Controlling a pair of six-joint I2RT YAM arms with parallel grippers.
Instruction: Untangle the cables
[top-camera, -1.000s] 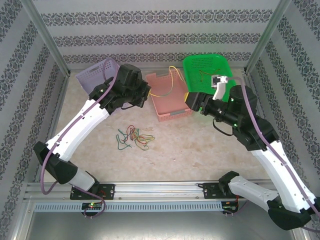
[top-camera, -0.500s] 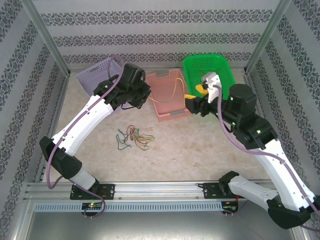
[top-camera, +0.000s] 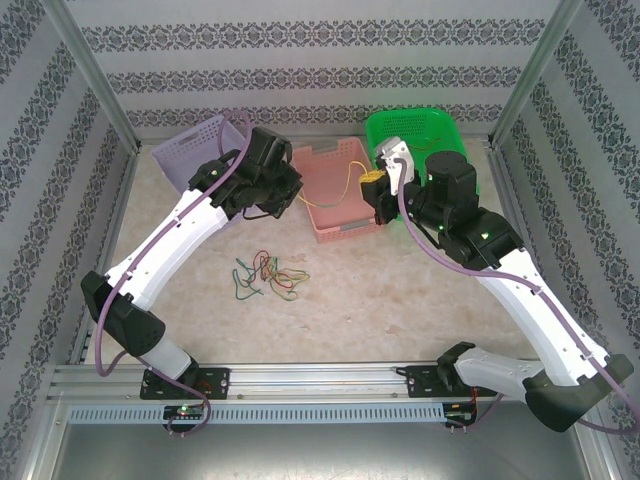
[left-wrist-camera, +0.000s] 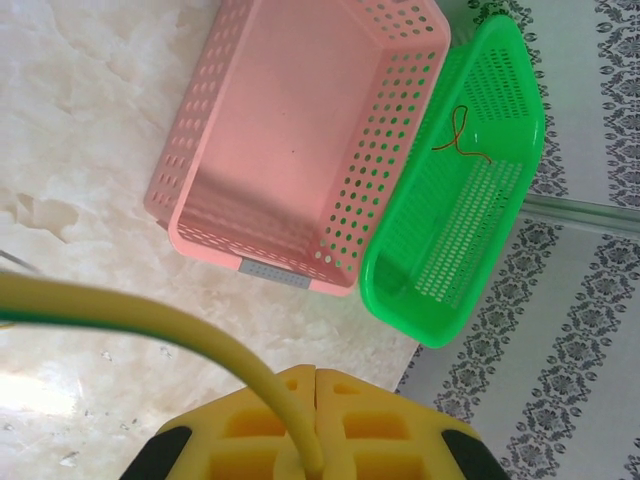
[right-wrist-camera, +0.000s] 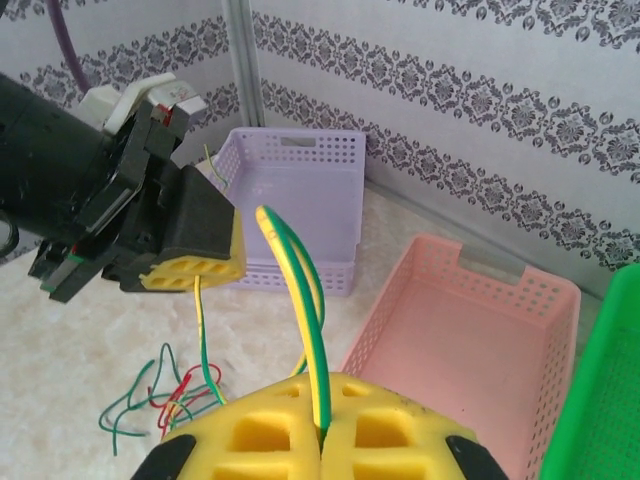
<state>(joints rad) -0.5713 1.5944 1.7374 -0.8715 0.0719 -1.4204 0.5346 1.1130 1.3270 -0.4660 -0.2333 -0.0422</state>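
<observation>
Top view: three baskets sit along the upper part of the table (top-camera: 400, 280): one lilac basket (top-camera: 195, 150) upper left, one pink basket (top-camera: 345, 228) centre, one green basket (top-camera: 425, 125) upper right. The left gripper (top-camera: 292, 195) is at the pink basket's left rim and the right gripper (top-camera: 373, 188) at its right rim. One yellow-green cable (top-camera: 349, 172) arcs between the two over the pink basket, long axis roughly left-right in frame, humped toward the top. A cable heap (top-camera: 268, 275) lies loose on the table, centre-left, below the left gripper and well apart from both grippers. It has green, red and yellow strands, count not readable. Left wrist view: the yellow pads (left-wrist-camera: 250, 430) at the bottom edge are pressed together, pinching the yellow-green cable. The cable leaves the seam, bends up and runs out to the left edge. One red wire (left-wrist-camera: 460, 140) lies in the green basket, upper right. Right wrist view: the pads at the bottom edge are pressed together on the yellow-green cable. It rises nearly upright from the seam and bends over in a loop at upper left, then runs back down behind the pads. The left gripper is at mid-left, the cable running down and to the right from its pads, past the heap at lower left.
</observation>
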